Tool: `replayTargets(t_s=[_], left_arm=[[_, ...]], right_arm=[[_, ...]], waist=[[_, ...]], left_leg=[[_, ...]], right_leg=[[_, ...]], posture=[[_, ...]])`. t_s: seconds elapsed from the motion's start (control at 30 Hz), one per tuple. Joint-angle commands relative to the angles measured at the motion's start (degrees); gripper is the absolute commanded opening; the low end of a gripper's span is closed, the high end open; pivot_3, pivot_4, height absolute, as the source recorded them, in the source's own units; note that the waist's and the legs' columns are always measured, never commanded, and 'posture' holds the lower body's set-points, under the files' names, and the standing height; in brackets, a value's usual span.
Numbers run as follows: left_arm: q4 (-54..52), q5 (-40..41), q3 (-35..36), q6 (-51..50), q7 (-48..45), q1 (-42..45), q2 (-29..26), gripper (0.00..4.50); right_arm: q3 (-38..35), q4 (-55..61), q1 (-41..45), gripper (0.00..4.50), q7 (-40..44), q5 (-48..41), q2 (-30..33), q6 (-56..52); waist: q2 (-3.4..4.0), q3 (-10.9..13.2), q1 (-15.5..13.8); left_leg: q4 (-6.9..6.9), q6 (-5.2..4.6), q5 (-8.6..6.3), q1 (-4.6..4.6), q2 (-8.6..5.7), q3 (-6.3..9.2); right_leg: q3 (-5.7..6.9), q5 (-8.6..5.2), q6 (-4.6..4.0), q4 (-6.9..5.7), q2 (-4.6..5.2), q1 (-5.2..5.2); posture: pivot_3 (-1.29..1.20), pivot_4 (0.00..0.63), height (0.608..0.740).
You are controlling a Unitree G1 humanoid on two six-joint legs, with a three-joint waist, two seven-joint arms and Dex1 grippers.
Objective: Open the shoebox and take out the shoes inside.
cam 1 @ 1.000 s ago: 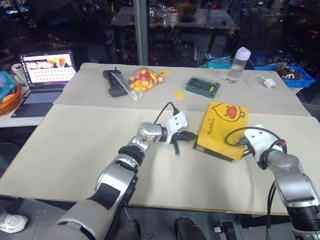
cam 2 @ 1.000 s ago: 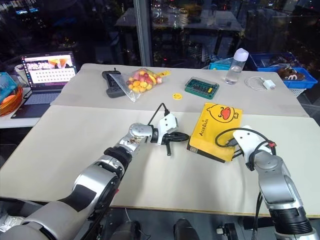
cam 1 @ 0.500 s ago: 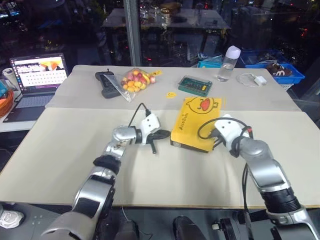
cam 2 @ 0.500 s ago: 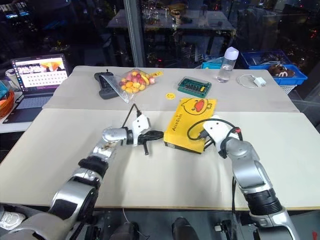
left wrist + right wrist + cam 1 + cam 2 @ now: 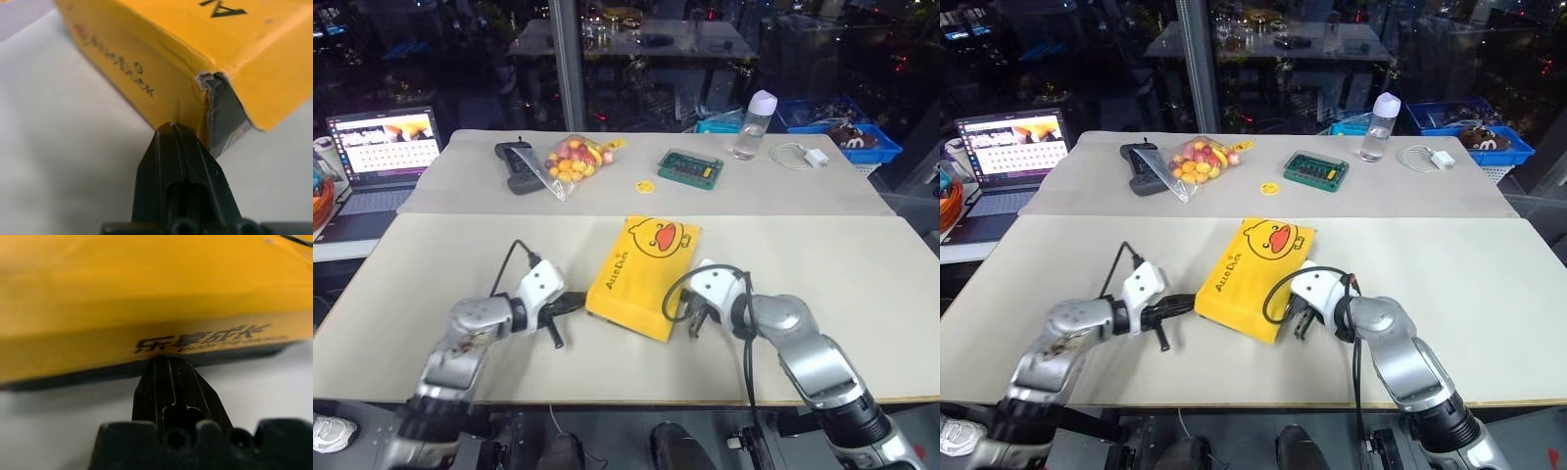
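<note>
With both the left gripper [image 5: 174, 128] and the right gripper [image 5: 167, 361] pressed closed against opposite sides of the lidded shoebox [image 5: 641, 274] on the table [image 5: 862, 264], you should keep pushing the box to turn it.

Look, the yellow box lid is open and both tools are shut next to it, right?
Not quite. The lid is closed, lying flat on the box, as the left eye view shows. The rest holds: the left tool and right tool are both shut beside it.
</note>
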State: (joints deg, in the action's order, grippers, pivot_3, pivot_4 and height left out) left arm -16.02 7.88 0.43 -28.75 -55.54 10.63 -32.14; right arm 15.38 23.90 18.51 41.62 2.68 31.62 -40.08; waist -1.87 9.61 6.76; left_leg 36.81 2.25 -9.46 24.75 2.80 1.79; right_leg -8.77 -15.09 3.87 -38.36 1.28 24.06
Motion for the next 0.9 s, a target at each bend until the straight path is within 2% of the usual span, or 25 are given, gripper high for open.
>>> replayTargets(t_s=[0.03,0.2,0.43,0.63,0.77,0.9], left_arm=[[-8.53,4.39,0.30,-3.67,0.07,-1.99,-1.72,0.00],[-15.15,8.17,2.40,-7.48,-0.05,-9.20,-5.15,0.00],[-13.44,9.00,2.52,-5.51,1.37,-11.06,-6.98,0.00],[-5.13,8.73,5.46,0.14,1.38,-10.06,-8.06,0.00],[-2.37,9.95,9.83,2.01,3.14,-11.26,-7.51,0.00],[-6.46,17.27,16.40,-1.59,4.30,-14.81,-5.44,0.00]], right_arm=[[0.18,3.31,0.74,0.02,0.64,-2.00,-0.63,1.21],[-0.97,-3.18,4.53,0.02,-3.25,0.28,-2.53,3.61],[-0.98,-6.36,6.93,0.02,-4.04,0.03,-3.57,4.83],[-2.00,-2.67,3.88,0.02,0.15,-1.90,0.77,3.58],[-3.46,-3.50,3.36,0.02,3.79,-4.43,4.26,5.32],[-2.99,-7.76,4.84,0.02,5.94,-5.45,5.12,9.67]], waist=[[-0.02,0.02,-0.23],[-0.12,0.08,-0.26],[-0.14,0.10,-1.22],[-0.14,0.10,-1.33],[-0.15,0.11,-1.29],[-0.16,0.11,-1.12]], left_leg=[[0.00,0.00,0.00,0.00,0.00,0.00],[-0.01,0.01,0.00,0.05,0.03,-0.06],[-0.01,0.01,0.00,0.04,0.02,-0.07],[-0.01,0.01,0.00,0.09,0.02,-0.07],[-0.01,0.01,0.00,0.10,0.02,-0.09],[-0.01,0.01,-0.01,0.09,0.04,-0.15]], right_leg=[[0.00,-0.01,-0.01,0.00,0.00,0.00],[-0.01,-0.02,-0.04,0.02,0.02,0.09],[0.03,-0.03,-0.09,0.03,0.05,0.09],[0.05,-0.05,-0.13,0.04,0.05,0.11],[0.06,-0.05,-0.13,0.07,0.08,0.11],[0.06,-0.05,-0.14,0.07,0.11,0.12]], posture=[[0.00,0.150,0.697],[0.00,0.150,0.697],[0.00,0.150,0.697],[0.00,0.150,0.697],[0.00,0.150,0.697],[0.00,0.150,0.697]])
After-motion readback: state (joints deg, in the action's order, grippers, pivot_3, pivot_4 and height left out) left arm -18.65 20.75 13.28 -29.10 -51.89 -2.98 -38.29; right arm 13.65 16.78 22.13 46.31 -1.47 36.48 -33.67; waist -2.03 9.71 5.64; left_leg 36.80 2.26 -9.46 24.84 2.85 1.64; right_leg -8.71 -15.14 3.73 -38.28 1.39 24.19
